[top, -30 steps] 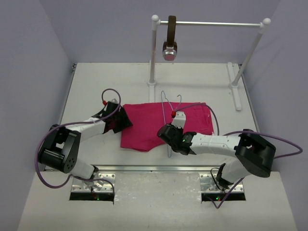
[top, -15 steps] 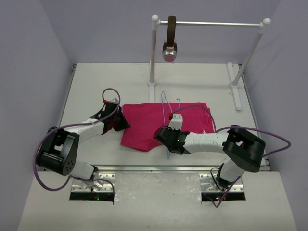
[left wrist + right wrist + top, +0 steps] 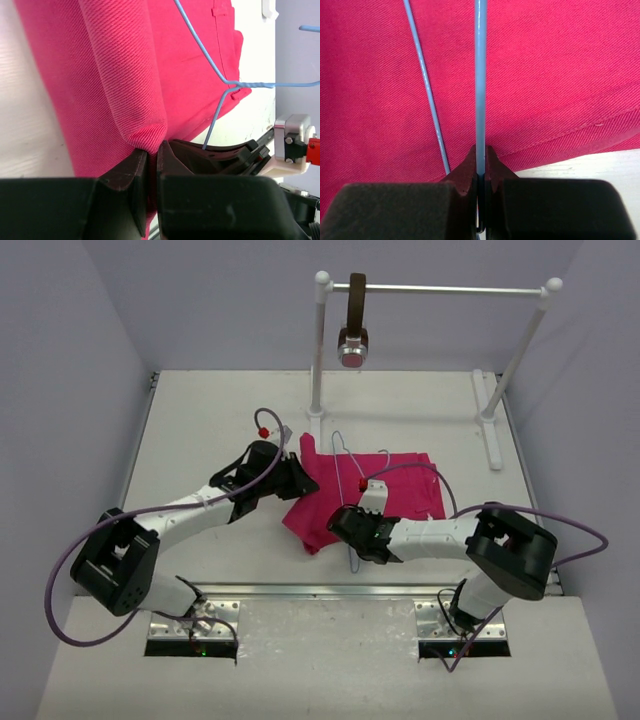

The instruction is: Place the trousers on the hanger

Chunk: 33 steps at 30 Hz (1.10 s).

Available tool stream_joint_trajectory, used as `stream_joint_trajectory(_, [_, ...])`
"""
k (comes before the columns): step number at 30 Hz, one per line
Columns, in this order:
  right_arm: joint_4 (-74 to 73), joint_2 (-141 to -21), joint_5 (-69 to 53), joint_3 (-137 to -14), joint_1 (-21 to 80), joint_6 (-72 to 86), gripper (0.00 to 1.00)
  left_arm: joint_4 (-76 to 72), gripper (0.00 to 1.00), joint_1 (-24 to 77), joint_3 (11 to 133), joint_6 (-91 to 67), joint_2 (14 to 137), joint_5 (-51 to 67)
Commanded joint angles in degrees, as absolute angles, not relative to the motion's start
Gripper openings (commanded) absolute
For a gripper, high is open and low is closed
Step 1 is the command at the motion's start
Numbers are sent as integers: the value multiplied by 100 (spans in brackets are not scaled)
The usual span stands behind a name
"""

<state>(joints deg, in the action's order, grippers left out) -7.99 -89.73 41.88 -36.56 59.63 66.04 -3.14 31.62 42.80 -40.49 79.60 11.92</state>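
Trousers point(image 3: 400, 490) are lying on the bench point(image 3: 200, 420), under the hanger point(image 3: 480, 75). The left hand point(image 3: 151, 155) is pinching a fold at their left edge, while the right hand point(image 3: 480, 155) is clamping the hanger's wire.

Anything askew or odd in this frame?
The magenta-pink fabric trousers lie rumpled: the left gripper pinches one edge into a raised fold. The thin pale blue wire hanger lies across them; nothing else odd.

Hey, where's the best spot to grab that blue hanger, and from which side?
Grip the hanger on its straight wire where it crosses the trousers' near edge, coming from the arms' side. The wire is thin and runs away from that side, so jaws close across it, as the right gripper does.
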Motion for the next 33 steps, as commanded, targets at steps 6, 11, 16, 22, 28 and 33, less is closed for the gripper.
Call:
stream_joint_trajectory(6, [-612,-8672,4290,-3269,5915,6817,0,-1602,0,3709,5001,-4722,8954,1637])
stream_joint_trajectory(11, [-606,-8527,4384,-3088,5897,6985,0,-1854,0,4021,5504,-5145,9728,1760])
stream_joint_trajectory(16, [-211,-8266,4324,-2777,5777,6943,0,-1549,0,4163,5948,-5429,10413,1802])
stream_joint_trajectory(22, [24,-7690,4263,-2372,5652,6789,0,-1520,0,4210,6022,-5647,10794,1713])
stream_joint_trajectory(28, [494,-7287,4065,-2068,5614,6435,0,-1312,9,4221,6616,-5664,11131,1736])
stream_joint_trajectory(33, [519,-7253,3912,-2073,5540,6004,0,-922,53,4250,7048,-5545,11308,1815])
